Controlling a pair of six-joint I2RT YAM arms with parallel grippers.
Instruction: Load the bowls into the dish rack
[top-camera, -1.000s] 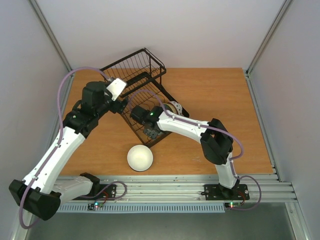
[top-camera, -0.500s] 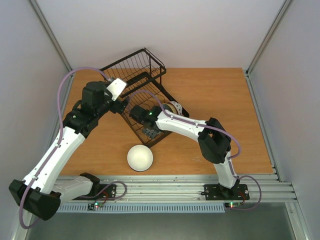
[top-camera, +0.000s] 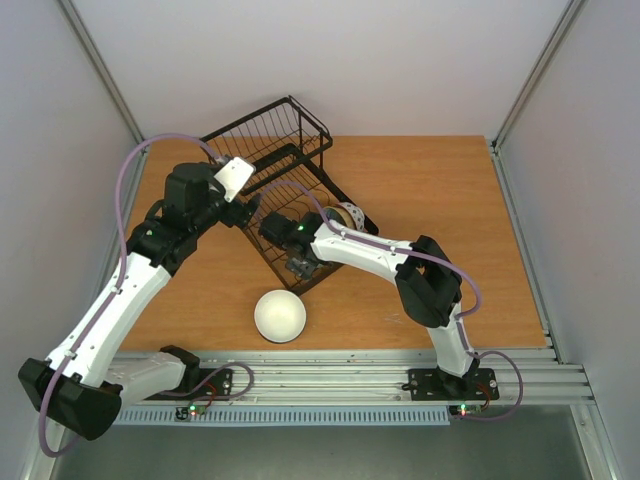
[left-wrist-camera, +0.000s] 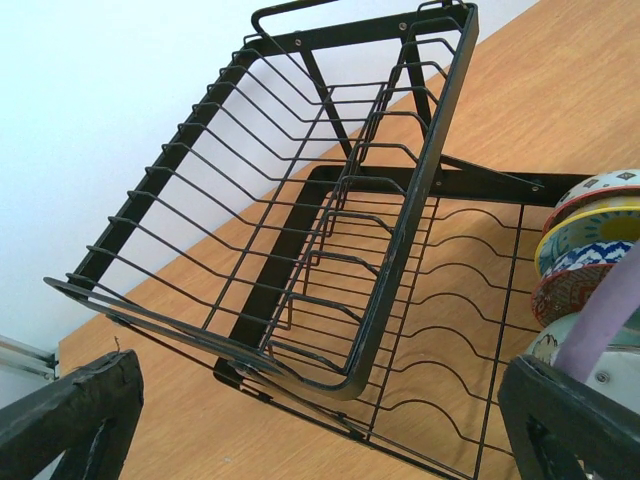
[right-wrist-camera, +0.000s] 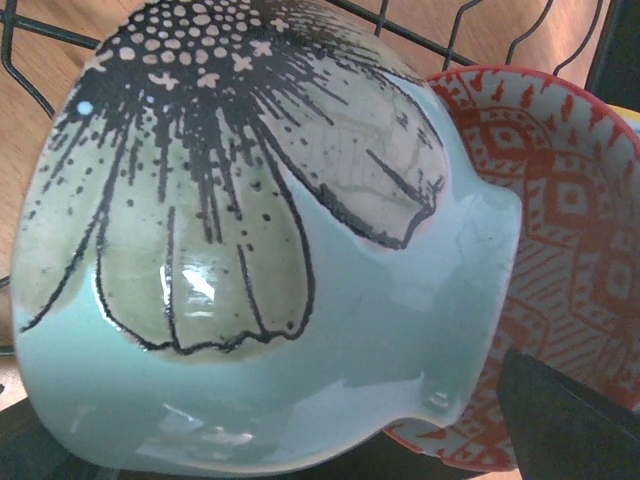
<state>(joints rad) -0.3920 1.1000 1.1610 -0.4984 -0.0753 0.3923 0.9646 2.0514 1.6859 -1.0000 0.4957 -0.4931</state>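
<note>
Now mint bowl (right-wrist-camera: 300, 330) lies in dish rack (top-camera: 290, 150), leaning on pink-red bowl (right-wrist-camera: 570, 220). Right gripper (top-camera: 298, 264) around it; fingers are open and stand clear. Left gripper (left-wrist-camera: 320, 415) fingers spread, empty, beside rack. I fear pulling back snags rim, topples bowl; white bowl (top-camera: 280, 315) on table (top-camera: 450, 200).
</note>
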